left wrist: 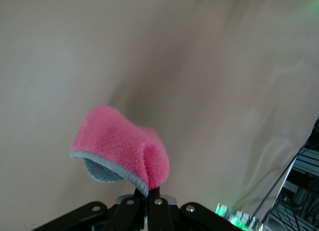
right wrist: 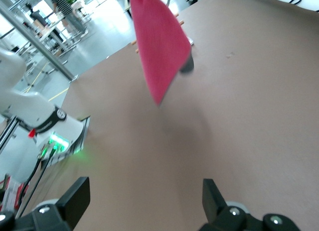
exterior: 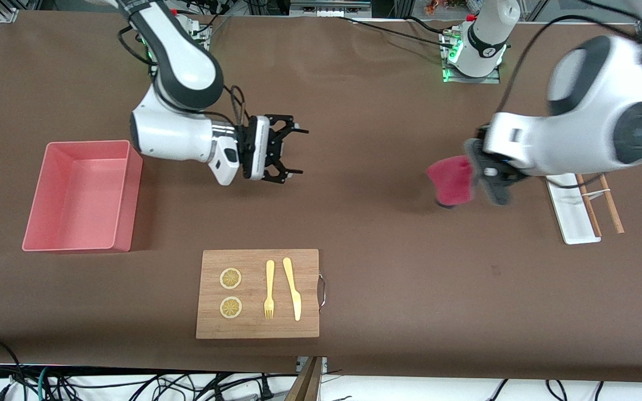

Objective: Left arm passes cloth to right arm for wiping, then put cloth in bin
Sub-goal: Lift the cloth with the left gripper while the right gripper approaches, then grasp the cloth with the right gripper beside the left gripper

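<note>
Cloth point(exterior: 453, 179): small magenta-pink fleece piece, folded over on itself, thin grey edging and a grey underside showing in the left wrist view point(left wrist: 119, 151). It hangs at right of centre in the front frame, above bare brown table point(exterior: 377, 234), pinched at one end by the left gripper point(exterior: 480, 174), whose fingers are clamped together on it. In the right wrist view the cloth point(right wrist: 159, 47) appears at upper centre, dangling to a point. Right gripper point(exterior: 297, 151) sits left of centre in the front frame, pointing sideways toward the cloth over bare table, fingers spread wide with nothing between them. Open tabletop lies between the two grippers. Bin point(exterior: 53, 236): salmon-pink tub at left of frame, nothing visible inside. Wooden cutting board point(exterior: 310, 262) at lower centre carries two lemon slices point(exterior: 230, 278), a yellow fork point(exterior: 269, 289) and a yellow knife point(exterior: 292, 287). White tray point(exterior: 569, 214) with wooden chopsticks point(exterior: 613, 214) lies at right, just below the left arm.
</note>
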